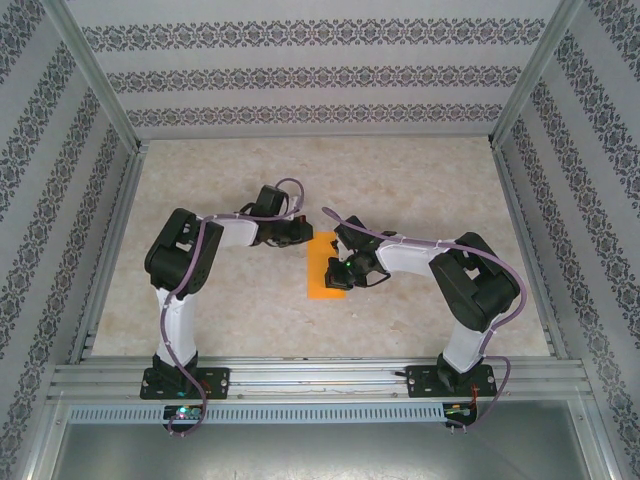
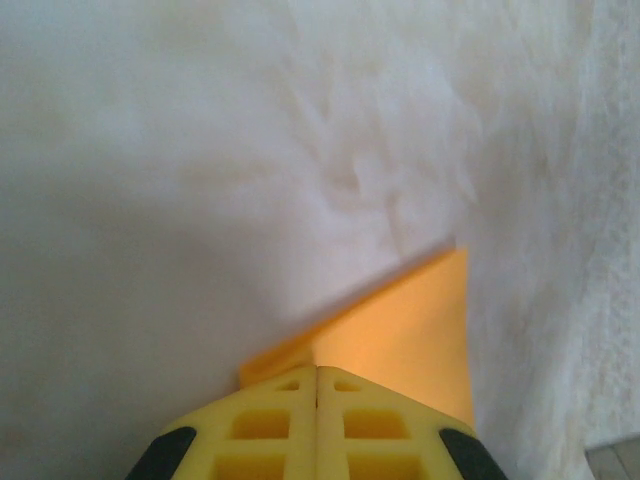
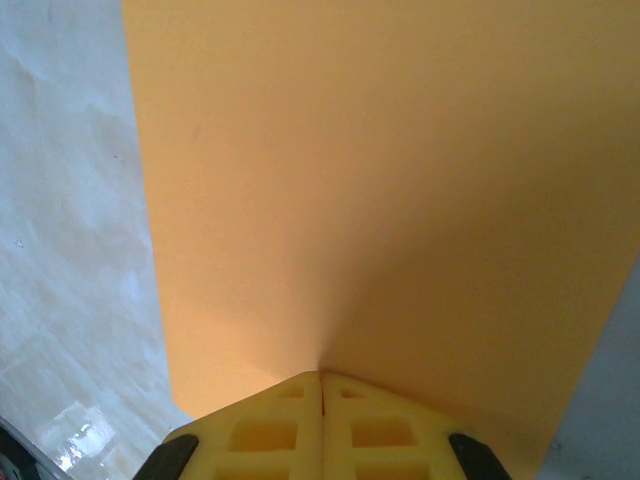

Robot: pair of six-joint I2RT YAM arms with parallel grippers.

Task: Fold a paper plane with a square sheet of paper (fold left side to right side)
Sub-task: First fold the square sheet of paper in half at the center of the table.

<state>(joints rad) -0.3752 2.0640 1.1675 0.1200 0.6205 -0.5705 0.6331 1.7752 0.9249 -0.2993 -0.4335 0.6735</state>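
Obs: the square sheet of paper (image 1: pixel 320 282) is thin, smooth, matte orange, showing a narrow rectangular outline, flat on the pale marbled table (image 1: pixel 220 190). At the sheet's far left corner, the left gripper (image 2: pixel 317 380) has its ribbed yellow fingers closed together, holding nothing. On the sheet's right side, the right gripper (image 3: pixel 321 378) is likewise closed, tips pressing the paper.
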